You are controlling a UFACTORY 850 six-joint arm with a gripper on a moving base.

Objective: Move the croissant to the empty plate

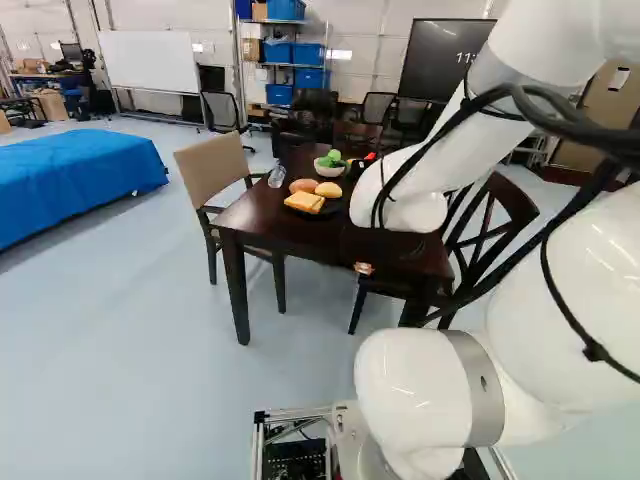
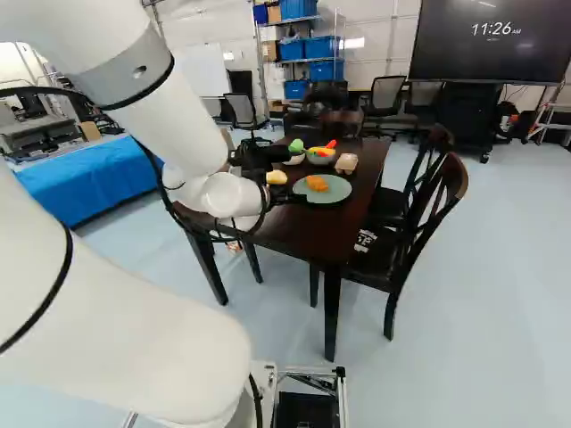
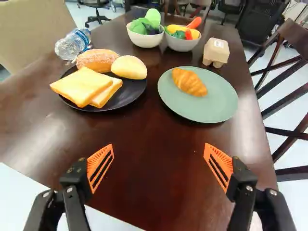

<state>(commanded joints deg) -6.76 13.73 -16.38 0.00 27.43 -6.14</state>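
At the left of the right base view, my gripper (image 2: 294, 176) reaches over the table. The wrist view shows the gripper (image 3: 159, 149) open, its orange pads wide apart with nothing between them. Ahead of it and to one side, the croissant (image 3: 190, 83) lies on a pale green plate (image 3: 219, 103). A black plate (image 3: 129, 96) beside that one holds toast slices, a round bun and a longer bread roll. I see no empty plate. In the left base view the arm hides the croissant and the green plate.
Two bowls of toy vegetables (image 3: 146, 39) and a small egg carton (image 3: 216, 51) stand beyond the plates on the dark table (image 3: 144, 192). A plastic bottle (image 3: 73, 44) lies near the black plate. Chairs (image 2: 419, 223) stand around the table.
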